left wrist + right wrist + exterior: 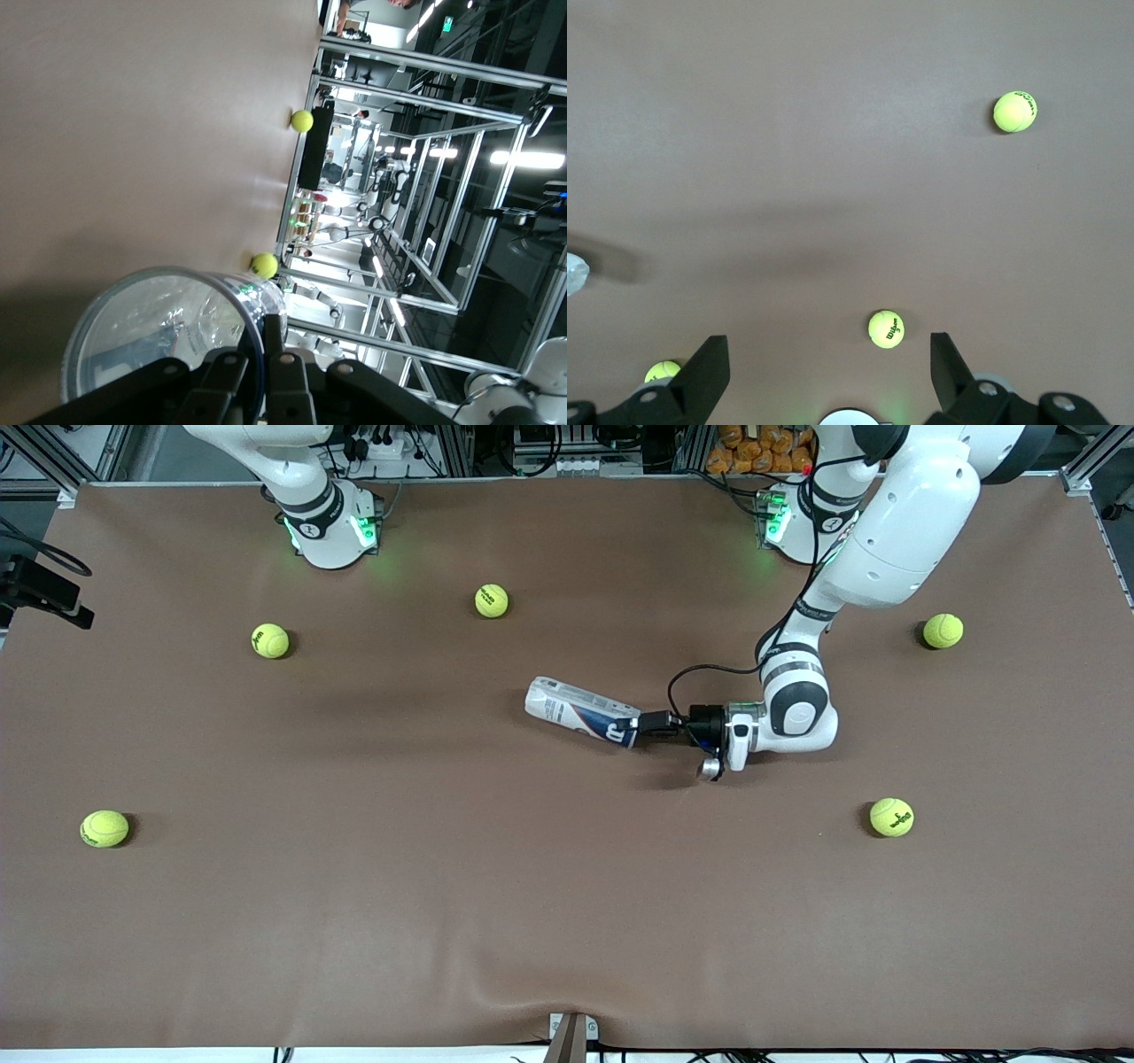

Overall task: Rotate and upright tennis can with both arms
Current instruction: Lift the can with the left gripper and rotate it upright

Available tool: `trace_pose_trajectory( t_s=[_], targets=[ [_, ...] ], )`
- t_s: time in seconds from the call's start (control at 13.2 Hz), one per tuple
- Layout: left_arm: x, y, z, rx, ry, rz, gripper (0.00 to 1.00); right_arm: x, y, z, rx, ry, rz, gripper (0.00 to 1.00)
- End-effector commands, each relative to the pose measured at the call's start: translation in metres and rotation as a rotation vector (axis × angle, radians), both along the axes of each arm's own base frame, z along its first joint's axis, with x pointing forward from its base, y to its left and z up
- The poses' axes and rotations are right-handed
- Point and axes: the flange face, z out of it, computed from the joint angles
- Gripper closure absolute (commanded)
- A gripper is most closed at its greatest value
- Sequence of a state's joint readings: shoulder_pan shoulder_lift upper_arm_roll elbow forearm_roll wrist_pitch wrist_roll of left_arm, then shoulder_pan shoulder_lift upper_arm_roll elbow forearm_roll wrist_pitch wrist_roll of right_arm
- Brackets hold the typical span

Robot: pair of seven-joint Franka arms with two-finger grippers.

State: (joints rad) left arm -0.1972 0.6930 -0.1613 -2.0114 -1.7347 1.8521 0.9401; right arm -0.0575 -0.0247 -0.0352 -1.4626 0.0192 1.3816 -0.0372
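The tennis can is held on its side in the air over the middle of the brown table, with its white, blue and red label facing up. My left gripper is shut on the rim of the can's end that points toward the left arm's end of the table. In the left wrist view the clear can fills the lower part. My left gripper pinches its wall, one finger inside and one finger outside. My right gripper is open and empty, high over the table. It shows partly at the left edge of the front view. The right arm waits.
Several yellow-green tennis balls lie scattered on the table: one near the bases, one and one toward the right arm's end, and one and one toward the left arm's end.
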Motion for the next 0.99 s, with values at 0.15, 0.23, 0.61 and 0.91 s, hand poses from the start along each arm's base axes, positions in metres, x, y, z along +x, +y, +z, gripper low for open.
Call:
trace_pose_trajectory(
  t_s=[0.15,0.23,0.61,0.91],
  targets=[
    [0.040,-0.009,0.081,0.165,0.034,-0.024,1.00,-0.005,-0.002,0.003,-0.008,-0.007,-0.001,0.00],
    [0.050,-0.007,0.090,0.194,0.021,-0.038,1.00,-0.005,-0.003,0.002,-0.008,-0.004,-0.002,0.00],
    [0.087,-0.030,0.156,0.424,0.051,-0.031,1.00,-0.006,-0.006,0.002,-0.007,-0.005,-0.008,0.00],
    [0.094,-0.084,0.214,0.642,0.127,-0.010,1.00,-0.006,-0.008,0.003,-0.008,-0.005,-0.012,0.00]
  ],
)
